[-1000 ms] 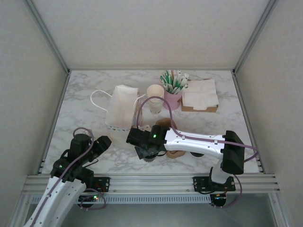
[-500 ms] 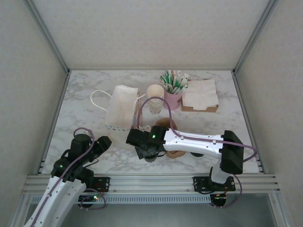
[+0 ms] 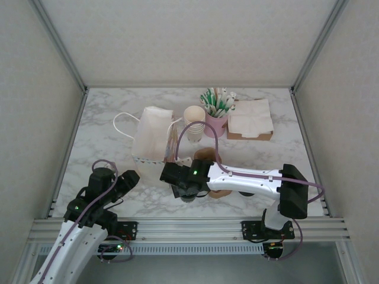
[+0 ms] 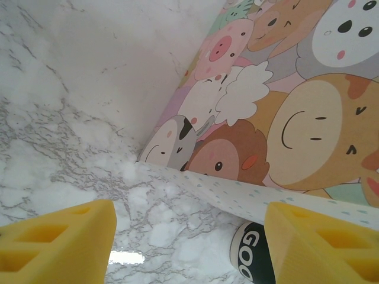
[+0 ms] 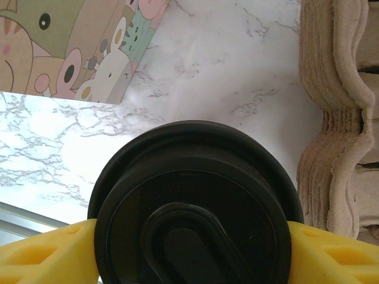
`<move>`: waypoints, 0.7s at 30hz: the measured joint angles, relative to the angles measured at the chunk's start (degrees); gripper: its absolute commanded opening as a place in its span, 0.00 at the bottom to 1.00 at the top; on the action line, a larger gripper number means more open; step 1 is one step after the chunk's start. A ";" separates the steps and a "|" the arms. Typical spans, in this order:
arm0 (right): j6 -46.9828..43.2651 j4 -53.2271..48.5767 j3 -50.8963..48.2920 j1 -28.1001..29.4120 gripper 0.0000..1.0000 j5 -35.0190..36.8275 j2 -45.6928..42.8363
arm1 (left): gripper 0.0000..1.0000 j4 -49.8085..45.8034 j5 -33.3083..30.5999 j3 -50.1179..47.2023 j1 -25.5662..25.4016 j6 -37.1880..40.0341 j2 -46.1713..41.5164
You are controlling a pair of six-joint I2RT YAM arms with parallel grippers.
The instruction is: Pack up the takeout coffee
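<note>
Marble covers the table (image 3: 106, 118), which white walls close in on three sides, and a paper bag (image 3: 151, 136) with a cartoon animal print sits left of centre, its dotted edge turned toward the arms. The step in hand looks like fitting the lid on the cup: the right gripper (image 3: 187, 194) has reached across to the middle of the near edge, just beside the bag's near right corner, and holds the takeout coffee (image 5: 192, 195). In the right wrist view its yellow fingers (image 5: 41, 254) press against both sides of the round black lid, so the grip seems firm. The cup sits low between them, with a stack of cardboard trays (image 5: 331, 106) close on its right and the bag's print up to the left. The left gripper (image 4: 189, 251) hovers near the bag's near left corner, its jaws wide and holding nothing. The next move probably calls for the left gripper to hold the bag's mouth open while the right one brings the cup in upright. Tilting could spill it, and the thin paper may buckle if nudged.
</note>
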 measured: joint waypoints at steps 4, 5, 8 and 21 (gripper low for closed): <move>0.87 0.72 -0.66 0.26 0.72 0.28 -0.31 | 0.67 0.46 0.02 -0.02 0.00 -0.02 0.15; 1.05 0.94 -0.72 0.46 0.72 0.42 -0.22 | 0.67 0.46 0.02 -0.02 0.00 -0.02 0.28; 1.60 1.16 -0.85 1.03 0.72 1.29 0.31 | 0.67 0.50 0.02 -0.04 0.00 -0.02 0.39; 3.82 1.31 -1.55 3.10 0.70 5.18 1.81 | 0.67 0.61 0.02 -0.79 0.00 -0.24 0.48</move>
